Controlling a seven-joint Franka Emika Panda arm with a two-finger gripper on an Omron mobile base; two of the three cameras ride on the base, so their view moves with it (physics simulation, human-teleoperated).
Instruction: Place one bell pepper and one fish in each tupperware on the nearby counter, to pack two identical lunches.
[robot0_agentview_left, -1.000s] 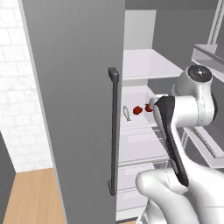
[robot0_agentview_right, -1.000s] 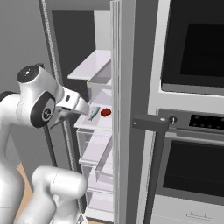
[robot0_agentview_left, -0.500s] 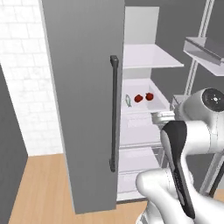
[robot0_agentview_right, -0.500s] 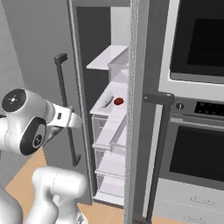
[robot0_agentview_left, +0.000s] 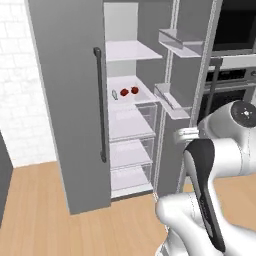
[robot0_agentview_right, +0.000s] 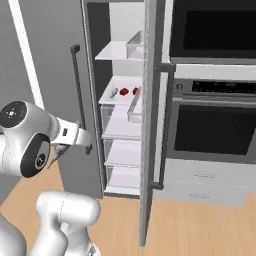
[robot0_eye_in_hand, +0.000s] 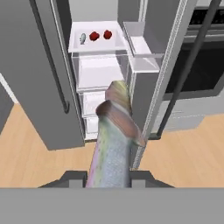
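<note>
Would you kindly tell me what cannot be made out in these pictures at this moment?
- Gripper: hand view, fingertips hidden behind the held fish.
- Gripper: right base view, too small to judge.
- Shelf fish: left base view, too small for detail.
- Bell peppers: stems too small.

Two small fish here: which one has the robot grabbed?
The larger-looking iridescent silvery fish, clamped in the gripper. The other small pale fish lies on the fridge shelf beside two red peppers.

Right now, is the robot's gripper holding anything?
Gripper: shut on a fish, which sticks out ahead of it.
</note>
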